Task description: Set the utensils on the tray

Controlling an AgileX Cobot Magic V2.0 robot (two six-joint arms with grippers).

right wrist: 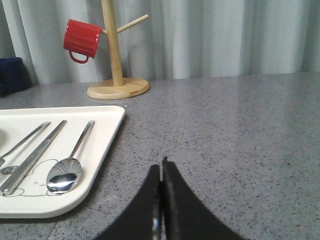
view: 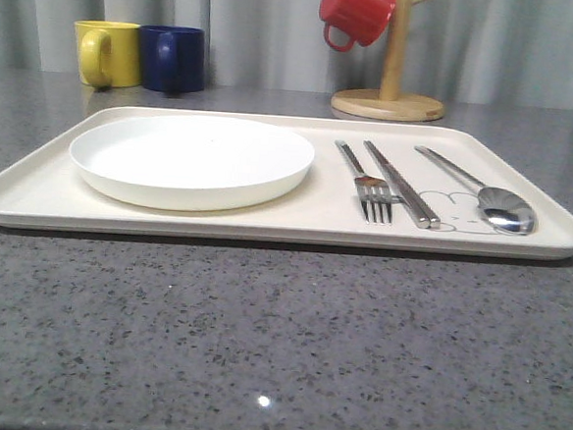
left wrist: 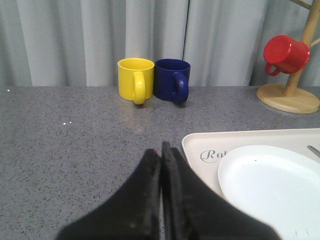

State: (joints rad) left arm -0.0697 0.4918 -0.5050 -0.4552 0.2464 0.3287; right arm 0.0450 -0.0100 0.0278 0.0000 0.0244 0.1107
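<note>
Utensils: three silver pieces are laid side by side on the right half of the tray, handles pointed away from the robot.
Fork (view: 371, 186): placed leftmost of the three, tines toward the near rim, just beside the chopsticks.
Chopsticks (view: 401, 184): the pair is laid flat and close together between fork and spoon; the near ends are set on the grey rabbit drawing (view: 451, 211).
Spoon (view: 485, 194): placed rightmost, its oval bowl near the front right corner, apart from the chopsticks.
Tray (view: 295, 227): a cream rectangle with rounded corners and a low rim is set flat on the table; script lettering, partly covered by the plate, is seen at its far left corner in the left wrist view.
Plate (view: 191, 159): a round white plate is seated on the left half of the tray, well apart from the fork.
Table (view: 258, 341): a grey speckled surface is extended in front of and behind the tray.
Yellow mug (view: 108, 53): stood behind the tray at the far left, touching or just beside the blue mug (view: 172, 58).
Mug tree (view: 389, 84): a wooden stand on a round base is placed behind the tray; a red mug (view: 356, 13) is hung on one peg.
Left gripper (left wrist: 161, 150): held over the table just beside the tray's left rim; the jaws are pressed together on nothing.
Right gripper (right wrist: 161, 167): held over the table to the right of the tray; the jaws are likewise together, nothing between them.
</note>
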